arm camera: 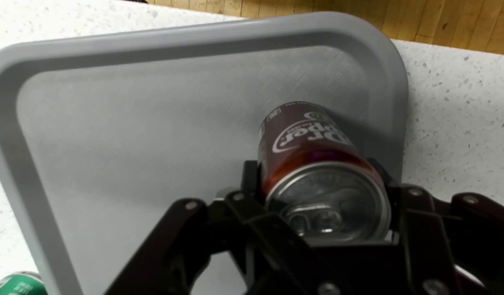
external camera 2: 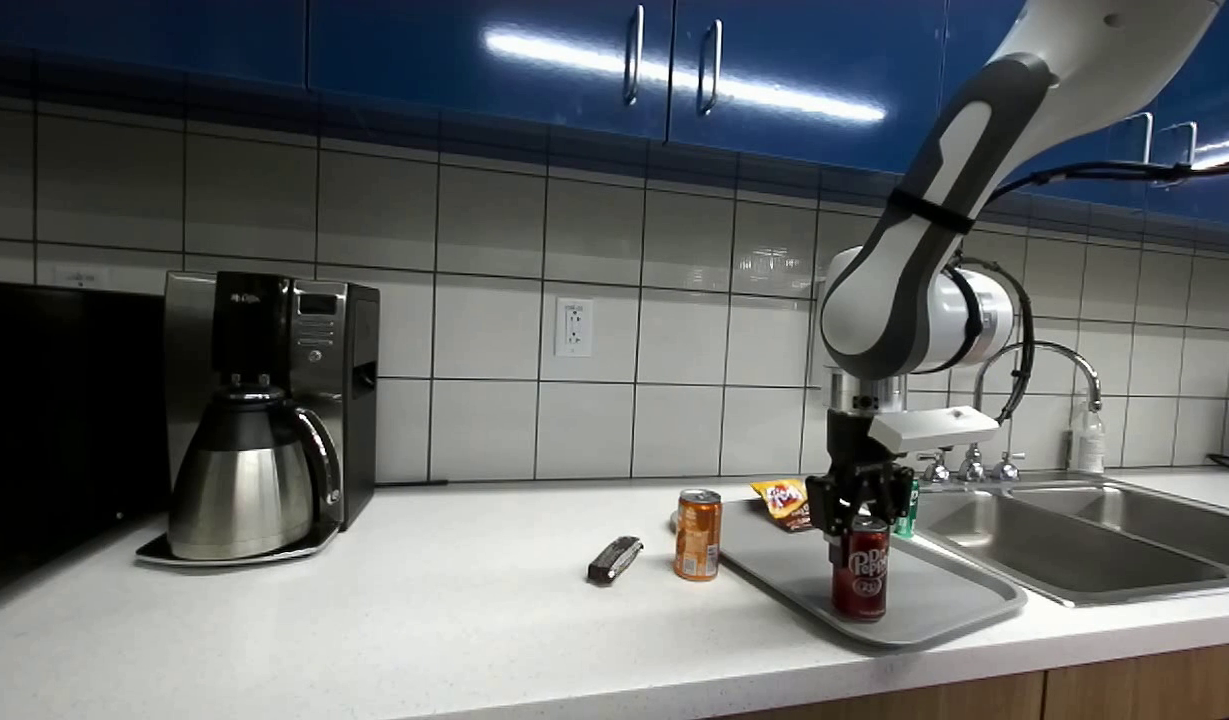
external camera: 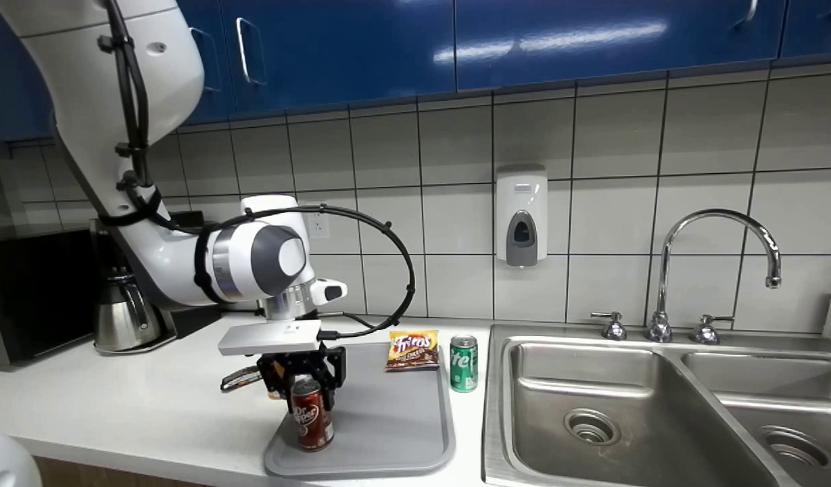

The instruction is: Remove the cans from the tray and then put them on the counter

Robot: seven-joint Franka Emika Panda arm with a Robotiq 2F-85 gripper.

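The dark red can (external camera: 312, 416) stands upright on the near part of the grey tray (external camera: 388, 419). It also shows in an exterior view (external camera 2: 862, 575) and in the wrist view (arm camera: 305, 135). My gripper (arm camera: 317, 172) points down with one finger on each side of the can's upper part, both fingers against it; the gripper looks shut on it. The can's base is not lifted. The green can (external camera: 464, 364) stands on the counter (external camera: 151, 399), between tray and sink. The orange can (external camera 2: 699, 535) stands on the counter at the tray's other side.
A yellow-brown snack packet (external camera: 413, 350) lies at the tray's far end. A small dark elongated item (external camera 2: 614, 560) lies near the orange can. A steel sink (external camera: 591, 406) is beyond the green can. A coffee maker (external camera 2: 274, 430) stands at the counter's opposite end.
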